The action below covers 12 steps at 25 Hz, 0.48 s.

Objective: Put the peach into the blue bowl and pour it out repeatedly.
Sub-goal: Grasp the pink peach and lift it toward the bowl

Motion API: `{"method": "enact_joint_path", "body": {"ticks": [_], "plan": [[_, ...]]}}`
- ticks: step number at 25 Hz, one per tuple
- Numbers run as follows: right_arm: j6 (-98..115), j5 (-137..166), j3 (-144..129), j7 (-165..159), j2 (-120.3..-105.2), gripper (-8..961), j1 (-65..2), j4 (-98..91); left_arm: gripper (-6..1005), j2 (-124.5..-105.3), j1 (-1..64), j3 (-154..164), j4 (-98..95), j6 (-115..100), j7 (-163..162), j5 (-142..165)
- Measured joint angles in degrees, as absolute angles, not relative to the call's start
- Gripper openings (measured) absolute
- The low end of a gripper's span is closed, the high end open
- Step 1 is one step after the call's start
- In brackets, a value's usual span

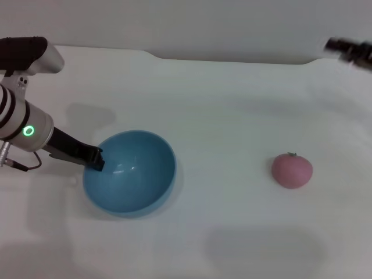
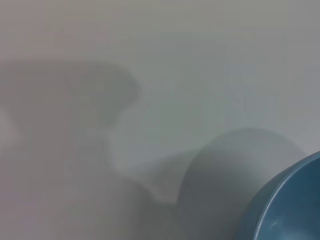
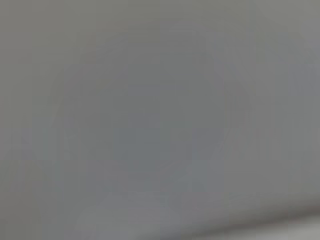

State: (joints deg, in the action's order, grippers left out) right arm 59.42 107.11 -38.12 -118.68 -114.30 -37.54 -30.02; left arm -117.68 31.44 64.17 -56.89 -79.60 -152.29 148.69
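Light-blue and glossy, the blue bowl (image 1: pixel 131 172) sits upright on the white table (image 1: pixel 232 104), its left rim pinched by the closed left gripper (image 1: pixel 95 159); the bowl's edge (image 2: pixel 287 205) also shows from the left wrist. The peach (image 1: pixel 292 170) lies well apart to the right, stem up. Farthest back, the right gripper (image 1: pixel 350 50) hangs at the table's right corner, its fingers too blurred to judge.

surface: white table (image 1: pixel 232 104) | backdrop: plain grey wall (image 1: pixel 186 23)
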Motion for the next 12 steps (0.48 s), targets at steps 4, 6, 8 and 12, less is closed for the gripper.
{"method": "enact_joint_path", "body": {"ticks": [4,6,8,12], "plan": [[66.75,128.97,-38.39,-127.09,-114.01,635,-41.71,-34.77,-2,-117.68,31.58,64.51,-56.83,-79.54,-152.05,148.65],[70.55,136.63,-39.68,-130.04,-114.05,635,-43.96,-35.84,-2,-117.69,31.62,64.5,-56.84,-79.56,-152.05,148.68],[73.13,141.74,-42.45,-132.96,-114.21,635,-45.77,-36.21,-2,-117.68,31.64,64.51,-56.86,-79.6,-152.04,148.69],[75.23,148.32,-50.39,-137.34,-115.35,634,-47.93,-36.9,-1,-117.69,31.64,64.51,-56.86,-79.66,-152.02,148.69]]}}
